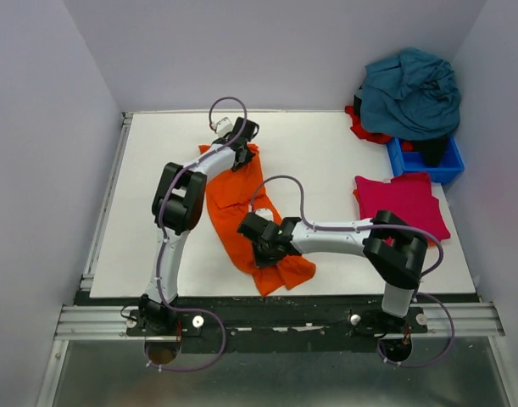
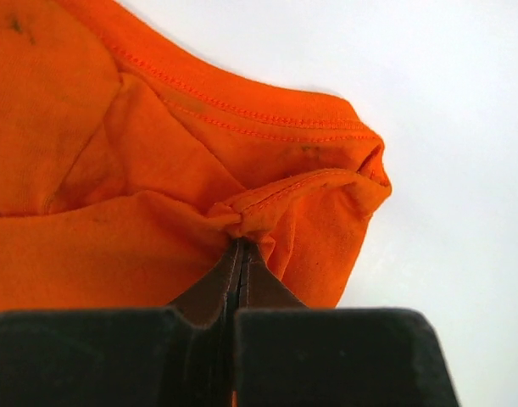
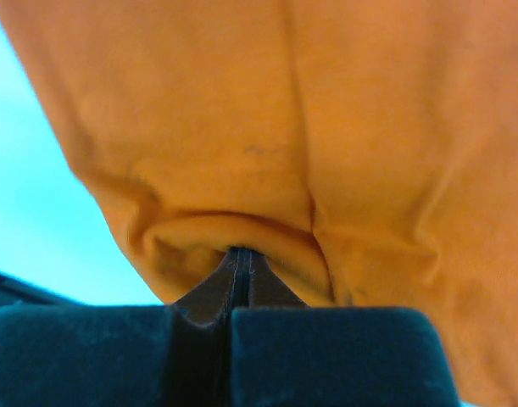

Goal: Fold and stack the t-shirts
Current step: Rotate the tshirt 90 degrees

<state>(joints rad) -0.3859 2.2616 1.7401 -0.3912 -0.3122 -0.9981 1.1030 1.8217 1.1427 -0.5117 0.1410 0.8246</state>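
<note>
Table (image 1: 326,153): white, carrying the blue bin at its far right corner.
Orange t-shirt (image 1: 229,212): a long crumpled strip lying flat, well left of the bin.
Teal-blue t-shirt (image 1: 411,93): an unfolded heap behind the bin, drooping over its far rim.
Magenta-red t-shirt (image 1: 401,203): folded square, just in front of the bin.
Blue bin (image 1: 428,172): small and open-topped, with something dark inside that I cannot make out.
Red t-shirt (image 1: 364,127): bunched just left of the bin, under the teal heap.
Left gripper (image 2: 242,246): jaws pinched tight on the orange shirt's hemmed far end.
Right gripper (image 3: 240,250): jaws clamped on a fold at the orange shirt's near end.
</note>
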